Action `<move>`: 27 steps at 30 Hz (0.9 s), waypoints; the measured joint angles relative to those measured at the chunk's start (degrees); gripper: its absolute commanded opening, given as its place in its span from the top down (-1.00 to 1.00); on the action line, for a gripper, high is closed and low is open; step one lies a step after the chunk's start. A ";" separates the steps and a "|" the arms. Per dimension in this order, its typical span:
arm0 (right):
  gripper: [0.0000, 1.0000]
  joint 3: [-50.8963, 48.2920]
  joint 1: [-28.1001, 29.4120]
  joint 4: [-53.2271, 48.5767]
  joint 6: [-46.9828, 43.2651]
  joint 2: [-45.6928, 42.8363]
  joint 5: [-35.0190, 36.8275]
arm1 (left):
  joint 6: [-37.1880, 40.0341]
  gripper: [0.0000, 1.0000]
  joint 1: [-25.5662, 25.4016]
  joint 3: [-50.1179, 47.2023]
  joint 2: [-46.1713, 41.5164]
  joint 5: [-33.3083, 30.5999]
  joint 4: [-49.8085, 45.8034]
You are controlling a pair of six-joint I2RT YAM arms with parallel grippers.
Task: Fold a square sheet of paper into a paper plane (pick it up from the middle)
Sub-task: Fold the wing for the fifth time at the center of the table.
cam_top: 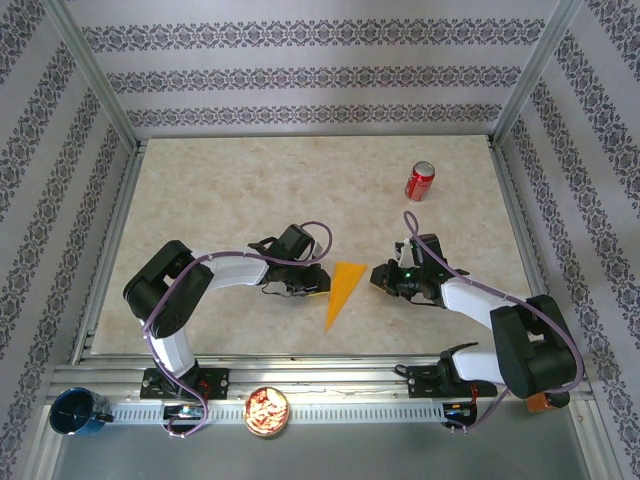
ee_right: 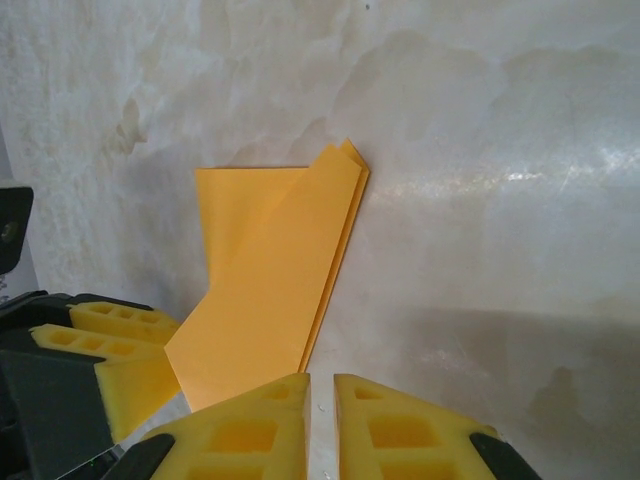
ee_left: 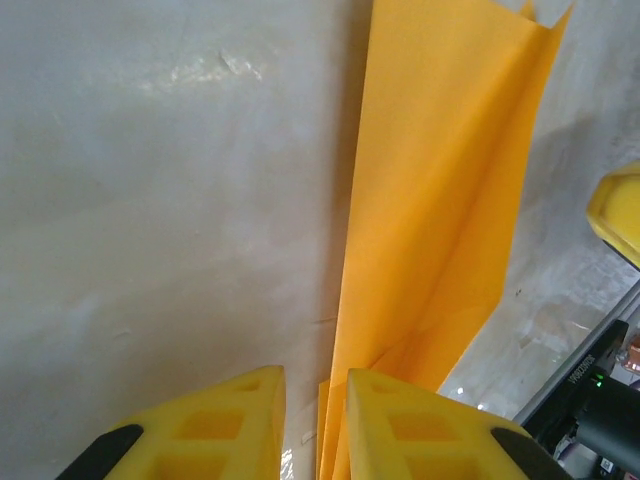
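Paper plane (cam_top: 343, 290) — a slim folded dart — lies flat on the table (cam_top: 220, 190), flanked by left gripper (cam_top: 312, 284) and right gripper (cam_top: 380, 277); both pairs of jaws are slightly parted and clamp nothing, seemingly poised to re-grip.

You're seeing the paper plane (cam_top: 342, 290) lying on the table (cam_top: 230, 190) between the left gripper (cam_top: 318, 283), just beside its left edge, and the right gripper (cam_top: 378, 277), near its right edge. The soda can (cam_top: 419, 181) is standing well behind the right gripper, toward the far edge.
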 measured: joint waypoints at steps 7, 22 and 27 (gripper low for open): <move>0.67 0.00 0.00 0.07 0.00 1.05 -0.02 | 0.00 0.52 -0.07 0.00 0.00 1.40 0.02; 0.66 0.00 0.00 0.94 0.00 3.10 -0.26 | 0.04 0.50 -1.22 1.31 2.95 4.02 0.46; 0.66 -0.02 0.02 1.14 0.00 5.27 -0.39 | 0.07 0.52 -1.92 1.92 3.96 5.42 0.83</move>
